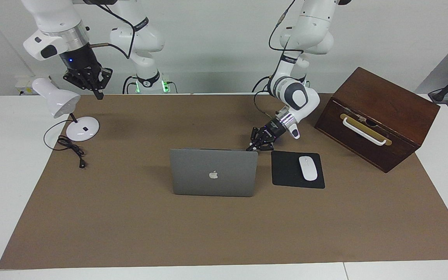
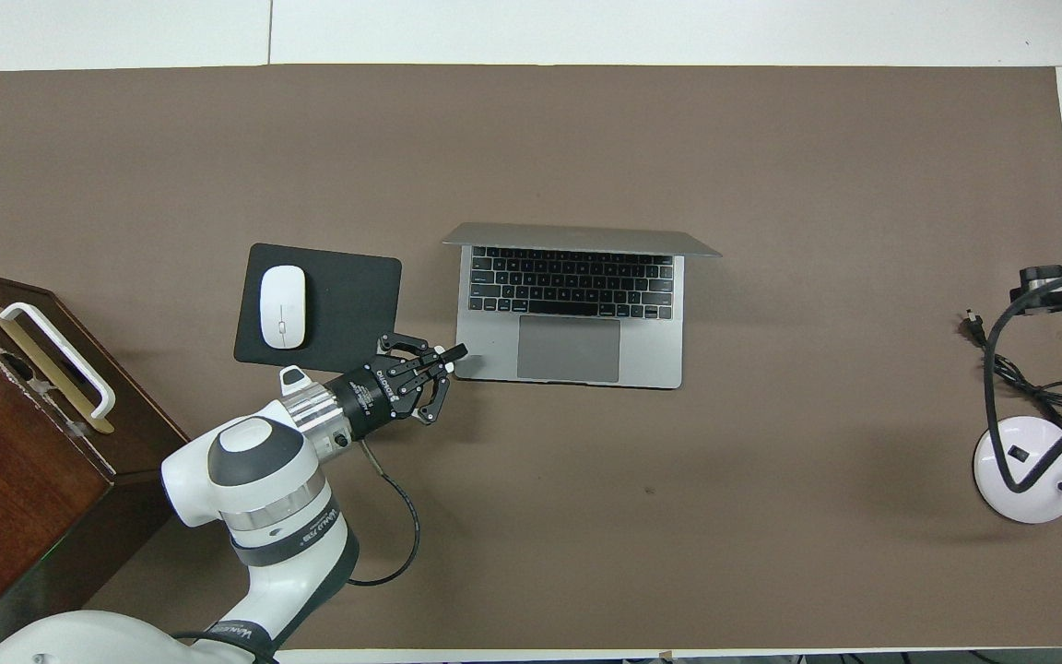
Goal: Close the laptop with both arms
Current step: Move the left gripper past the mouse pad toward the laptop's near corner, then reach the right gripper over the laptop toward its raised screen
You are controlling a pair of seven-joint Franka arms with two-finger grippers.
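Apple logo [image 1: 213,174], white, stood centred on laptop [image 1: 213,172] lid; only mark I could make out for certain. White lettering ran along body of my left gripper [image 2: 446,358], and more on black band round my left forearm; neither was readable. Keyboard legends were too small to tell. No numbers or signs seen.

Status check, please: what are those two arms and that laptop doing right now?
Left gripper at laptop base corner. Right gripper waits above lamp. Laptop open.

Robotics lab: two table-mounted white arms [image 1: 298,93], brown mat [image 1: 130,217], bare white wall [image 1: 216,39]
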